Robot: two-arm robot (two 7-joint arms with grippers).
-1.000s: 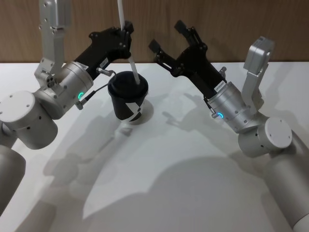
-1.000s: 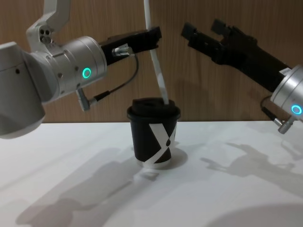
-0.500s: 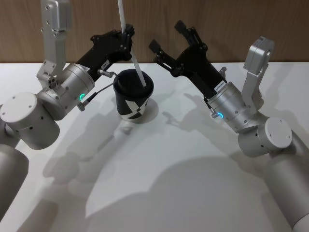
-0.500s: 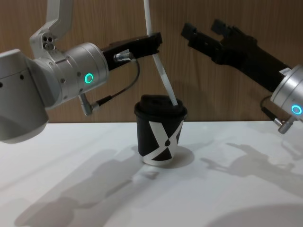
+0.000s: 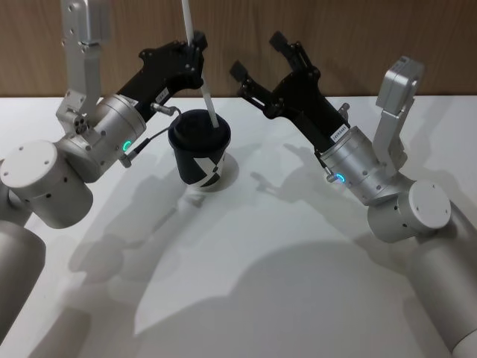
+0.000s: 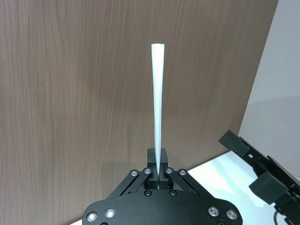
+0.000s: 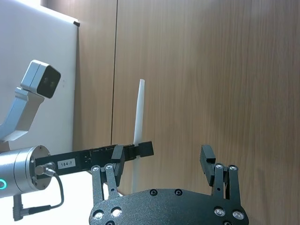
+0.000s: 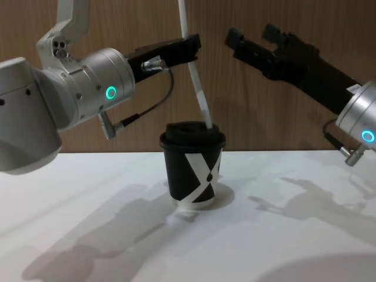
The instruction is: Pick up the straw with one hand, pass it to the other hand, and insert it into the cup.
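The left gripper [image 5: 195, 46] is pinched closed on the white straw [image 5: 203, 80], holding it partway along its length above the black paper cup [image 5: 198, 153]; the straw leans slightly, its lower end touching the cup's black plastic lid [image 8: 192, 132] near the lid's right edge, its upper part rising past the top of the head view; whether the tip has entered the lid opening cannot be told; the cup stands upright on the white table [image 5: 283, 261], its white X-like mark [image 8: 200, 176] facing the robot; the right gripper [image 5: 259, 56] hangs in the air to the right of the straw and cup, fingers [image 7: 208, 161] spread apart and holding nothing, apart from both.
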